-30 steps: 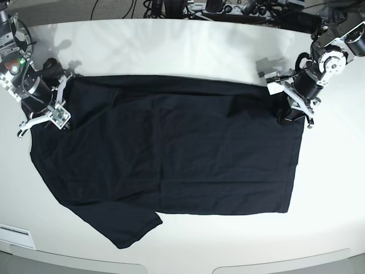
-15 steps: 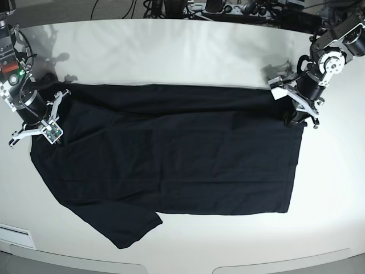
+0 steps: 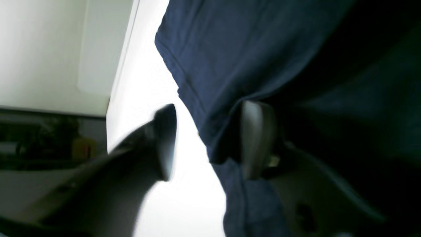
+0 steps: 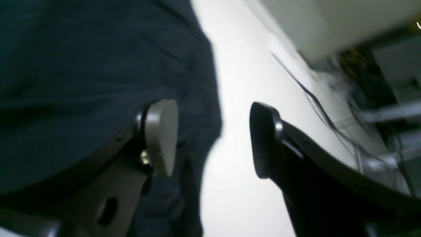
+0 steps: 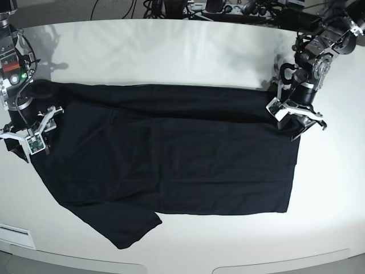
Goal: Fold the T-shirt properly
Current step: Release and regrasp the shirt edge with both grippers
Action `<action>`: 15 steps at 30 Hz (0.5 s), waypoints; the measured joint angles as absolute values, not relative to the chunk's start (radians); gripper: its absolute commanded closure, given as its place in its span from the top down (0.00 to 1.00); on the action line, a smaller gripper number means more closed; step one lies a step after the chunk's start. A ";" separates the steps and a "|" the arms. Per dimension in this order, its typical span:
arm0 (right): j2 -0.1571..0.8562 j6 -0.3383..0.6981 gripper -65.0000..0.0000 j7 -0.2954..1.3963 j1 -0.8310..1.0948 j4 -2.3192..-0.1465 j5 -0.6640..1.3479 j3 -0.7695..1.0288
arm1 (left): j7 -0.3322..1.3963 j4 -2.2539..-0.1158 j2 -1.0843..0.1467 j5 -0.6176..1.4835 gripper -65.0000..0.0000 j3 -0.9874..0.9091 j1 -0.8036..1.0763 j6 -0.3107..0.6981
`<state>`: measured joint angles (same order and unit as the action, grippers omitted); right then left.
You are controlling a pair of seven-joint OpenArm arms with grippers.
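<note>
As I read the base view from its left: right gripper (image 5: 23, 138), jaws spread, at the T-shirt's (image 5: 171, 154) left edge; T-shirt, black, partly folded on the white table (image 5: 171, 51); left gripper (image 5: 296, 117), jaws parted, at its right edge.

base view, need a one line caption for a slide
Black T-shirt partly folded on a white table, with the open left gripper and open right gripper at its two far corners.
</note>
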<state>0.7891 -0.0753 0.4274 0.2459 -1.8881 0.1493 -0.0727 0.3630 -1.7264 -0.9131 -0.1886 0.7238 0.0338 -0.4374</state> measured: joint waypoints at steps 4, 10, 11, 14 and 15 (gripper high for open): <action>0.789 -0.077 0.29 0.496 0.247 -1.888 0.222 -0.072 | 0.361 -1.726 -0.912 -0.191 0.00 0.723 0.042 -0.581; 0.789 0.009 0.00 0.513 0.246 -1.888 0.269 -0.073 | 0.339 -1.667 -0.897 -0.114 0.00 0.612 0.039 -0.551; 0.789 0.017 0.00 0.513 0.246 -1.888 0.266 -0.072 | 0.334 -1.654 -0.896 -0.085 0.00 0.587 0.035 -0.510; 0.788 0.038 0.00 0.512 0.247 -1.888 0.271 -0.073 | 0.341 -1.631 -0.897 0.037 0.00 0.511 0.023 -0.384; 0.789 0.037 0.00 0.511 0.247 -1.888 0.270 -0.073 | 0.341 -1.631 -0.897 0.079 0.00 0.482 0.022 -0.343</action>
